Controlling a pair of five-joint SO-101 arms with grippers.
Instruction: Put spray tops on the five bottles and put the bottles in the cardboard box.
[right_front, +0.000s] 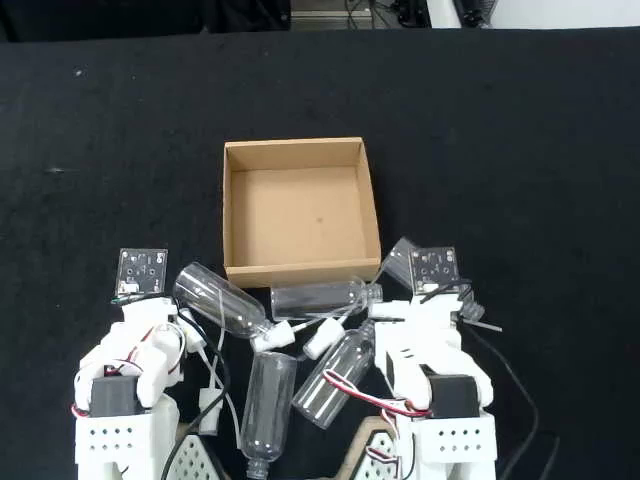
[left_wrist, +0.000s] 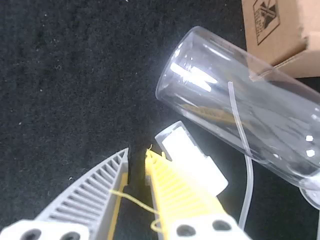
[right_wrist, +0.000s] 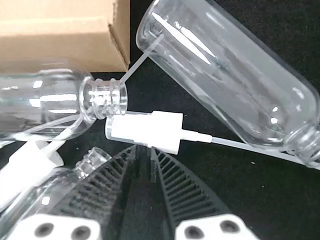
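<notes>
Capping pending, cardboard box (right_front: 295, 146) unfilled. My left gripper (left_wrist: 137, 152), right gripper (right_wrist: 143, 150): jaws narrow, empty. Next: widen right, take spray top (right_wrist: 145, 131).

Black table (right_front: 520, 150): open cardboard box (right_front: 300, 272) mid-table. Clear bottles (right_front: 325, 297) lie on their sides between box and near edge, with loose white spray tops (right_front: 275, 336) among them. Arm bases (right_front: 115, 435) at near edge.

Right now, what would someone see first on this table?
An open cardboard box sits in the middle of the black table. Just in front of it, clear bottles lie tumbled on their sides. Loose white spray tops are scattered among them.
</notes>
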